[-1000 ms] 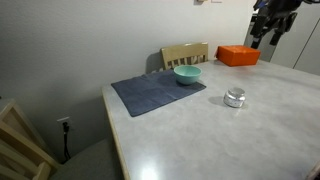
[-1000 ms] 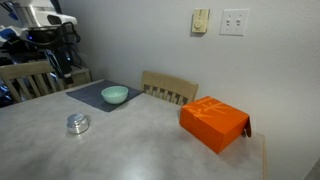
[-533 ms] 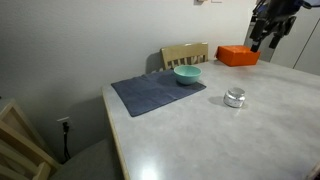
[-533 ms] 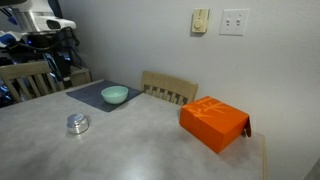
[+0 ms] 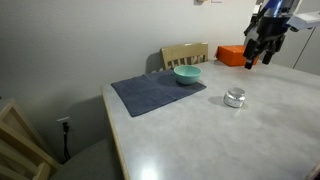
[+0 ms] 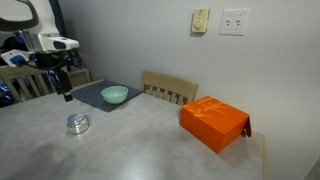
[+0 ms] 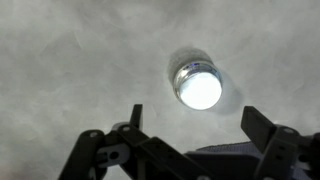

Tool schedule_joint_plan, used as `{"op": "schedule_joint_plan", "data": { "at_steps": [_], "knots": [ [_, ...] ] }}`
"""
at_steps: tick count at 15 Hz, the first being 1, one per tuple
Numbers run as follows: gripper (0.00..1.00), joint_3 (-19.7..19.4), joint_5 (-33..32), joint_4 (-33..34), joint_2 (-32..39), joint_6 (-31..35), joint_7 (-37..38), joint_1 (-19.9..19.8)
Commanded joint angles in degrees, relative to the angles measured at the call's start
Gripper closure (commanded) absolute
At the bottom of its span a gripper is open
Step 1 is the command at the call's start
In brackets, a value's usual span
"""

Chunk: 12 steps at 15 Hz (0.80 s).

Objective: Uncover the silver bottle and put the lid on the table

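Hand point(image 7: 192, 118) spread above silver bottle point(image 7: 197, 84), standing well inside table point(image 5: 200, 135) edges.

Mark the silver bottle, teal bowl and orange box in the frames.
silver bottle point(image 7: 197, 88): wrist view, on its shiny top.
teal bowl point(image 5: 187, 76): in an exterior view, on its outer wall.
orange box point(image 6: 213, 120): in an exterior view, on its top face.

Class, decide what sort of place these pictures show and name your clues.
Probably a home dining area: a wooden chair at the table, a teal bowl on a cloth mat, wall switches.
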Motion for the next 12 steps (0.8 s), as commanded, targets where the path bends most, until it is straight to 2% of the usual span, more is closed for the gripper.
{"op": "schedule_joint_plan", "data": {
  "at_steps": [1,7,12],
  "knots": [
    [0.0,0.2,0.5,-0.96,3.55,4.18,0.35,1.48],
    [0.0,-0.4,-0.08,-1.93,7.71,8.51,0.39,3.66],
    [0.0,-3.61,-7.76,-1.81,10.81,13.86,4.49,5.85]
  ]
}}
